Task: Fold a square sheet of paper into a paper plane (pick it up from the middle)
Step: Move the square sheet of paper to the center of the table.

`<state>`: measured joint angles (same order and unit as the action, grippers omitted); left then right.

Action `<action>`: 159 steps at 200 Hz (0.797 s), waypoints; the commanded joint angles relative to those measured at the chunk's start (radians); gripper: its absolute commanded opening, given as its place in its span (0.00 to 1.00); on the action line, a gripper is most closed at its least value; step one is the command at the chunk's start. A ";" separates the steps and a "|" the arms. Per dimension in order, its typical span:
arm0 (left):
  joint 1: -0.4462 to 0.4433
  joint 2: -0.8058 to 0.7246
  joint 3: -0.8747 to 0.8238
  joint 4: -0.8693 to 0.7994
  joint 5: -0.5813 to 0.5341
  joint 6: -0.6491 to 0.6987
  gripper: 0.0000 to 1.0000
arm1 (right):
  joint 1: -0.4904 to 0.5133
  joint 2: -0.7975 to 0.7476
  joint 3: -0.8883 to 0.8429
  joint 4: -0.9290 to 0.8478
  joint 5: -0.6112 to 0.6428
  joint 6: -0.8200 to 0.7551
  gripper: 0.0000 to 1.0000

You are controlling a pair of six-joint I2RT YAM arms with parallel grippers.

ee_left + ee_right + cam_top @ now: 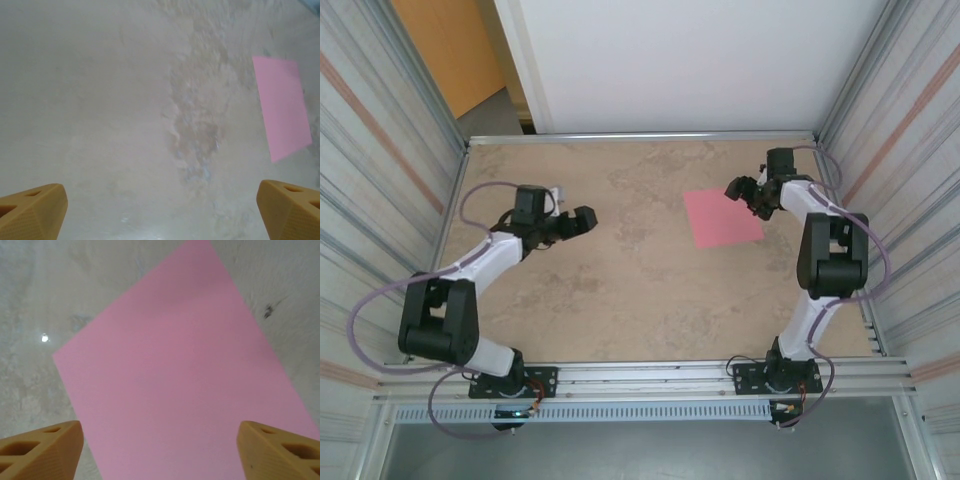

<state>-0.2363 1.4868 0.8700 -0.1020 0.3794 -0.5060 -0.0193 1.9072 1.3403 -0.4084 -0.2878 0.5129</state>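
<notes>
Closest to us in the top view are the two arm bases (775,378), bolted along the near edge, so we'll work outward from there.

Next out is the left end effector (586,218), hanging over bare tabletop (620,290) on the left side. Its fingers are spread wide with nothing between them. It's well apart from the paper, which from its wrist camera is just a pink patch off to the right.

Further back and to the right lies the square sheet of paper (722,218), flat on the tabletop. We can't spot a single crease or lifted corner, so we'd say no folding has started.

Farthest out is the right end effector (745,192), sitting over the far right corner of the sheet. Its wrist camera looks down on a big stretch of pink, with the two tan fingertips (42,447) standing well apart and gripping nothing. We can't tell whether they're touching the paper yet, but it looks like a hover to us.

So our read is that this is the very first step, the approach for the pick-up. The next move probably means shifting toward the middle of the sheet, coming straight down and pinching so the thin paper bunches up between the fingertips. Flat paper on a hard surface gives nothing to grab, so that could easily slip.

Writing-wise there's nothing to report. We see no logos, labels or print on the paper, arms or tabletop.
</notes>
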 commanded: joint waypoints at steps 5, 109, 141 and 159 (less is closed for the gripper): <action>-0.058 0.063 0.067 0.007 0.051 -0.097 0.95 | 0.003 0.080 0.093 -0.081 -0.065 0.042 0.73; -0.133 0.192 0.108 0.079 0.125 -0.168 0.82 | 0.010 0.290 0.296 -0.175 0.010 0.035 0.62; -0.132 0.200 0.104 0.079 0.127 -0.173 0.72 | 0.024 0.297 0.281 -0.212 0.040 0.041 0.57; -0.134 0.205 0.103 0.076 0.128 -0.174 0.70 | 0.043 0.281 0.239 -0.219 0.058 0.058 0.54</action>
<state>-0.3664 1.6726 0.9516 -0.0467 0.4873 -0.6708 -0.0040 2.1754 1.6176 -0.5537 -0.2718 0.5426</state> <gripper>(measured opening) 0.711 0.561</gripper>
